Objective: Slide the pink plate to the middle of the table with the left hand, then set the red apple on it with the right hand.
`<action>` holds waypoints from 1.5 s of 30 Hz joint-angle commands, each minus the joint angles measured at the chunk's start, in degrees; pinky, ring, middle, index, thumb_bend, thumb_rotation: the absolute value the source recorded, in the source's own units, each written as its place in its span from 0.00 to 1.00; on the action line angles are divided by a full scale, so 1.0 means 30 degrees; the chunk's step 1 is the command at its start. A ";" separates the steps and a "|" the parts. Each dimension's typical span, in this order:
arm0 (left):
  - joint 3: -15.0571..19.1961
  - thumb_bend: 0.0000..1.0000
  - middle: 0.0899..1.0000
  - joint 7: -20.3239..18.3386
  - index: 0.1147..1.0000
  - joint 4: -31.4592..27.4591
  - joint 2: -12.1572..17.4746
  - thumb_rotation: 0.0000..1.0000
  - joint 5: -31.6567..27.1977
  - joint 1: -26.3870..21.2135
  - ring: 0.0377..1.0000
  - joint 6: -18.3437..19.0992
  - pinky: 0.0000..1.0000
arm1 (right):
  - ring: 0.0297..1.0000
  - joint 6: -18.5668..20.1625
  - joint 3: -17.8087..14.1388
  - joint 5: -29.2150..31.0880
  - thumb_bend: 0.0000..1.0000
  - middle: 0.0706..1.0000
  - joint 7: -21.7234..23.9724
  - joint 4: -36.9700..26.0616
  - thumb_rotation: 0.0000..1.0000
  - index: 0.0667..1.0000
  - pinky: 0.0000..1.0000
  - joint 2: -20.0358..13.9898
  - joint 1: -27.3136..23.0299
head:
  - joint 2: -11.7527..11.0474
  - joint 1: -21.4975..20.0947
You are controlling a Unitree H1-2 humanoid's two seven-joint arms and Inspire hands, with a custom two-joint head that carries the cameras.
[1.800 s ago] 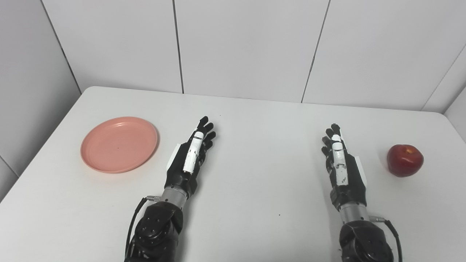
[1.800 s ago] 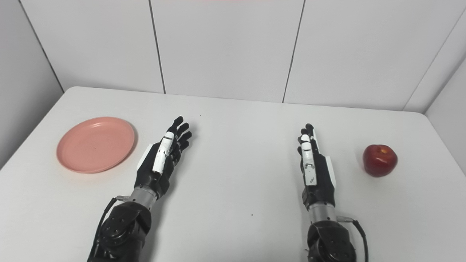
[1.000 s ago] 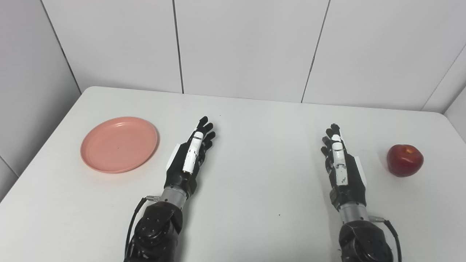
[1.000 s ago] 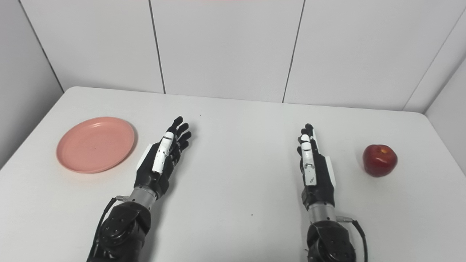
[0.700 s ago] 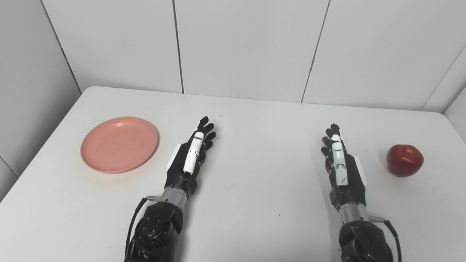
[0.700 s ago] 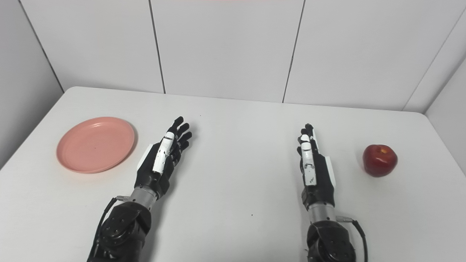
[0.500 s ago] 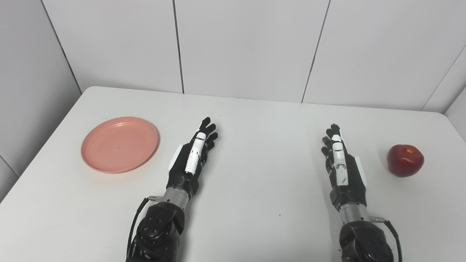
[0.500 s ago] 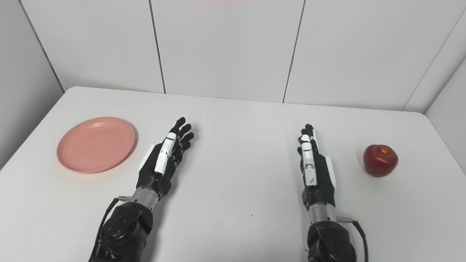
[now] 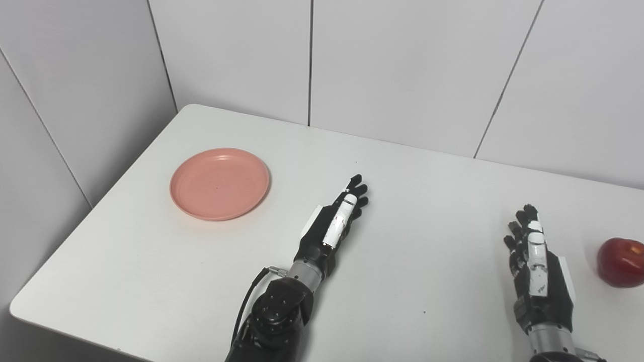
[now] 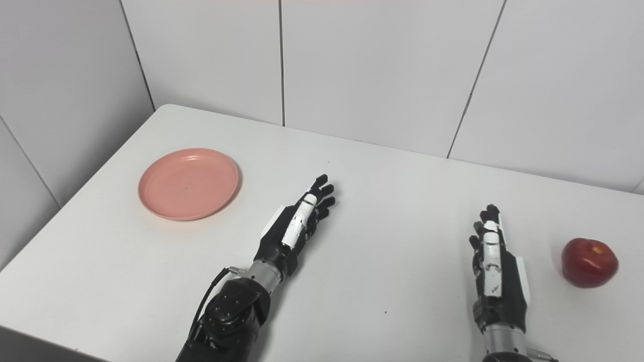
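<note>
Since half a second ago the view has swung left, so the whole scene sits further right; that is my head turning, though my left hand has also edged right and down a little. Nearest me, my right hand rests on its edge, empty, beside the red apple. My left hand is likewise on its edge and empty, near mid-table. Farther off at the left lies the pink plate, untouched. I judge I should reach past its far-left rim, lay fingers low against it, and draw it steadily inward.
</note>
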 commanded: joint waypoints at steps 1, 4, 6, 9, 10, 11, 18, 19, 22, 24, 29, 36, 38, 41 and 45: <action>-0.0151 0.41 0.97 0.0033 0.96 -0.0228 -0.0234 1.00 0.0318 -0.0600 0.95 -0.0994 0.96 | 1.00 -0.0746 -0.0158 0.0283 0.17 1.00 0.0205 -0.0502 1.00 1.00 1.00 -0.0057 -0.0503 | 0.0009 0.0046; -0.0173 0.41 0.97 0.0045 0.96 -0.0100 -0.0311 1.00 0.0340 -0.0646 0.95 -0.1120 0.96 | 1.00 -0.0658 -0.0144 0.0260 0.17 1.00 0.0195 -0.0655 1.00 1.00 1.00 -0.0071 -0.0466 | -0.0047 0.0183; -0.0184 0.40 0.96 0.0063 0.95 -0.0047 -0.0330 1.00 0.0387 -0.0673 0.94 -0.1175 0.95 | 1.00 -0.0645 -0.0128 0.0201 0.16 1.00 0.0181 -0.0711 1.00 1.00 1.00 -0.0089 -0.0443 | -0.0041 0.0194; -0.0247 0.40 0.96 0.0045 0.95 -0.0087 -0.0281 1.00 0.0486 -0.0683 0.94 -0.1184 0.95 | 1.00 -0.0537 -0.0066 0.0101 0.17 1.00 0.0190 -0.0855 1.00 1.00 1.00 -0.0137 -0.0422 | -0.0014 0.0266; -0.0273 0.40 0.96 0.0036 0.94 -0.0120 -0.0256 1.00 0.0522 -0.0681 0.94 -0.1155 0.94 | 1.00 -0.0461 -0.0040 0.0065 0.16 1.00 0.0184 -0.0943 1.00 1.00 1.00 -0.0145 -0.0419 | -0.0015 0.0274; -0.0290 0.41 0.95 0.0039 0.94 -0.0160 -0.0243 1.00 0.0547 -0.0676 0.94 -0.1115 0.94 | 1.00 -0.0388 -0.0020 0.0047 0.16 1.00 0.0183 -0.1026 1.00 1.00 1.00 -0.0146 -0.0408 | -0.0021 0.0312; -0.0291 0.40 0.95 0.0022 0.94 -0.0491 -0.0200 1.00 0.0479 -0.0800 0.94 -0.0768 0.95 | 1.00 -0.0188 -0.0086 0.0269 0.15 1.00 0.0172 -0.1156 1.00 1.00 1.00 -0.0081 -0.0438 | -0.0057 0.0640; -0.0285 0.40 0.95 0.0036 0.94 -0.0540 -0.0192 1.00 0.0496 -0.0840 0.94 -0.0753 0.96 | 1.00 -0.0178 -0.0104 0.0297 0.14 1.00 0.0157 -0.1157 1.00 1.00 1.00 -0.0064 -0.0446 | -0.0086 0.0782; -0.0269 0.40 0.95 0.0135 0.94 -0.0697 -0.0138 1.00 0.0654 -0.0974 0.94 -0.0714 0.95 | 1.00 -0.0134 -0.0093 0.0306 0.14 1.00 0.0126 -0.1182 1.00 1.00 1.00 -0.0035 -0.0473 | -0.0111 0.0979; -0.0242 0.40 0.95 0.0152 0.94 -0.0977 -0.0086 1.00 0.0686 -0.1087 0.94 -0.0483 0.95 | 1.00 -0.0026 -0.0089 0.0298 0.13 1.00 0.0072 -0.1250 1.00 1.00 1.00 0.0004 -0.0477 | -0.0128 0.1114; -0.0190 0.40 0.95 0.0036 0.94 -0.1813 0.0079 1.00 0.0776 -0.1311 0.94 0.0089 0.96 | 1.00 0.0182 -0.0026 0.0262 0.11 1.00 0.0036 -0.1455 1.00 1.00 1.00 0.0046 -0.0460 | -0.0180 0.1222; -0.0009 0.42 0.94 -0.0122 0.93 -0.2971 0.0479 1.00 0.0662 -0.1796 0.93 0.0497 0.95 | 1.00 0.0505 0.0008 0.0216 0.10 1.00 -0.0066 -0.1746 1.00 1.00 1.00 0.0159 -0.0431 | -0.0243 0.1394; 0.0075 0.42 0.93 -0.0127 0.92 -0.3222 0.0644 1.00 0.0681 -0.2015 0.92 0.0514 0.94 | 1.00 0.0588 0.0037 0.0219 0.10 1.00 -0.0061 -0.1865 1.00 1.00 1.00 0.0179 -0.0410 | -0.0243 0.1417; 0.0451 0.41 0.93 -0.0081 0.91 -0.3673 0.0792 1.00 0.0374 -0.2367 0.92 0.0916 0.93 | 1.00 0.0739 0.0073 0.0302 0.10 1.00 0.0048 -0.1989 1.00 1.00 1.00 0.0142 -0.0380 | -0.0265 0.1447; 0.1171 0.39 0.93 -0.0001 0.91 -0.4368 0.0983 1.00 0.0147 -0.2892 0.91 0.1744 0.93 | 1.00 0.0901 0.0074 0.0271 0.10 1.00 0.0031 -0.2050 1.00 1.00 1.00 0.0108 -0.0396 | -0.0264 0.1543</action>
